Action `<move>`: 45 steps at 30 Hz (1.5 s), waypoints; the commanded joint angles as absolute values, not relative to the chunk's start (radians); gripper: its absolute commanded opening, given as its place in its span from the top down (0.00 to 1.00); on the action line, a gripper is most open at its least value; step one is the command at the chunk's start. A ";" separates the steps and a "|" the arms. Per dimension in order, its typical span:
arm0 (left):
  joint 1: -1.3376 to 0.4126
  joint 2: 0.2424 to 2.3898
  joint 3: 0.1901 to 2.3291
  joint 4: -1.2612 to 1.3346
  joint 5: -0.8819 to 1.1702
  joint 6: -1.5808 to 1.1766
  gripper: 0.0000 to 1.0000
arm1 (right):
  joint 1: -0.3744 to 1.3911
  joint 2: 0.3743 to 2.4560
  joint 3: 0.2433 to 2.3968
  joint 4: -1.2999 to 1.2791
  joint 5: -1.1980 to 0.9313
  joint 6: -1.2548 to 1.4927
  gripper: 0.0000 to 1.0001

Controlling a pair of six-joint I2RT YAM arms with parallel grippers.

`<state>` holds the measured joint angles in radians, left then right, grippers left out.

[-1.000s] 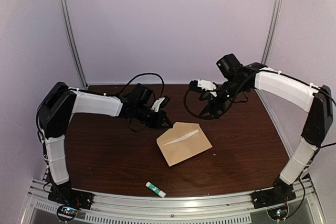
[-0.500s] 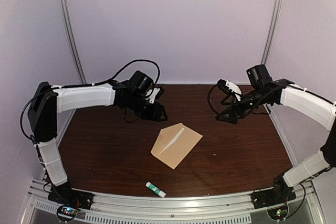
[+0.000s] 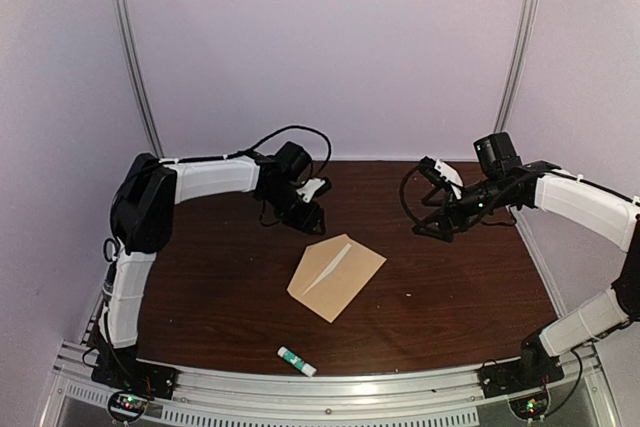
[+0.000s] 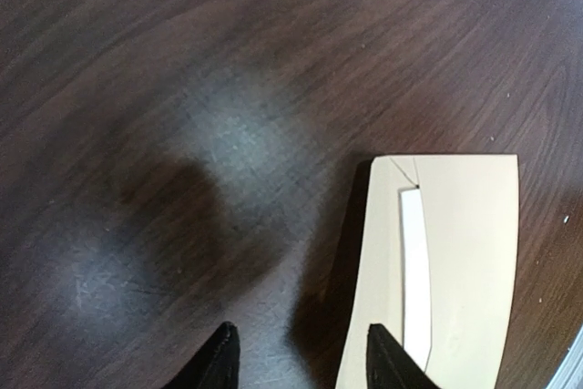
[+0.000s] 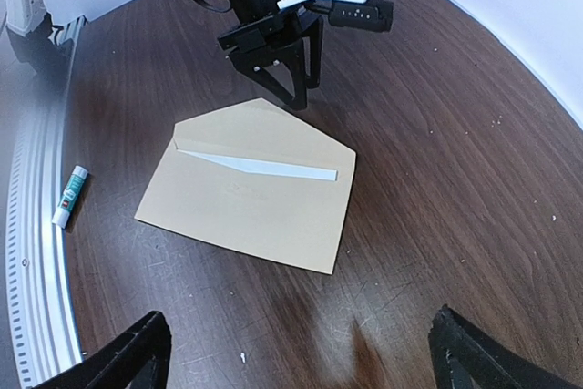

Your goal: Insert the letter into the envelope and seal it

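Envelope [image 3: 336, 276]: flat on the table [image 3: 200, 287], pale strip [image 5: 260, 167] along its flap.
Left gripper [image 3: 310, 222]: just behind the envelope, jaws apart.
Right gripper [image 3: 432, 232]: well right of the envelope, jaws wide apart.
Glue stick [image 3: 297, 360]: in front of the envelope.

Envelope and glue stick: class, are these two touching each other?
Apart. In the right wrist view a strip of bare table separates the glue stick from the nearest corner of the envelope.
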<state>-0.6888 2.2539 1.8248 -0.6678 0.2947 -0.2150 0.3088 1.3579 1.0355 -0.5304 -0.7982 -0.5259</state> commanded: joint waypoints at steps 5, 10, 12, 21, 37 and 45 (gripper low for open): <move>-0.690 2.305 1.878 -0.703 0.439 -0.204 0.71 | 0.302 1.342 1.016 -0.517 -0.837 -0.561 0.00; -0.690 2.316 1.880 -0.703 0.468 -0.216 0.82 | 0.302 1.358 1.020 -0.530 -0.843 -0.574 0.00; -0.690 2.318 1.877 -0.703 0.480 -0.220 0.88 | 0.302 1.362 1.020 -0.538 -0.846 -0.582 0.00; -0.692 2.201 1.742 -0.640 0.413 -0.358 1.00 | 0.301 1.387 1.023 -0.548 -0.860 -0.589 0.01; -0.718 1.815 0.995 0.217 0.253 -1.005 1.00 | 0.307 1.477 1.044 -0.569 -0.868 -0.588 0.01; -0.710 2.003 1.460 -0.353 0.263 -0.555 0.58 | 0.307 1.502 1.049 -0.581 -0.847 -0.598 0.01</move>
<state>-0.7143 1.9190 1.2285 -0.1097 0.2653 -0.7982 0.3088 1.4891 1.0275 -0.5678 -0.8448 -0.5804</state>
